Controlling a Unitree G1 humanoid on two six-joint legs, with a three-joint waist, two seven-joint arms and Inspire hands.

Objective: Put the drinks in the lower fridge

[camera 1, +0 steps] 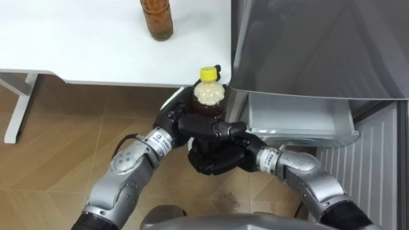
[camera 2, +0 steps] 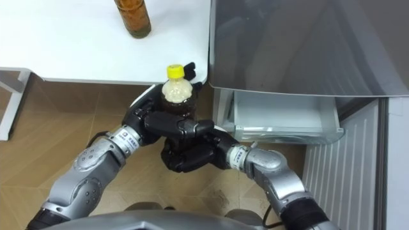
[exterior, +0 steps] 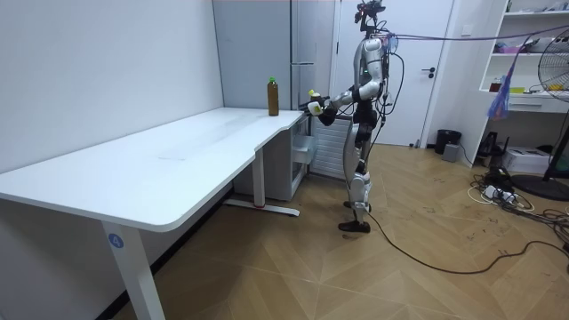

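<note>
i have my left hand (camera 1: 182, 122) open beside the yellow-capped bottle (camera 1: 209, 94) and my right hand (camera 1: 214, 158) cupped with bent fingers under its base, holding it upright. just right of the hands the drawer (camera 1: 300, 121) of the grey fridge (camera 1: 319, 45) stands pulled out. beyond the hands, to their left, a brown bottle (camera 1: 157, 18) stands on the white table (camera 1: 83, 51); the table edge is close behind the held bottle. wood floor (camera 1: 57, 128) lies below. my fingers hide the label.

Left hand (camera 1: 190, 124): is open beside the bottle (camera 1: 209, 97).
Right hand (camera 1: 214, 161): is curled round its base, beneath the left.
Arms: are held bent, wrists close together in front.
</note>
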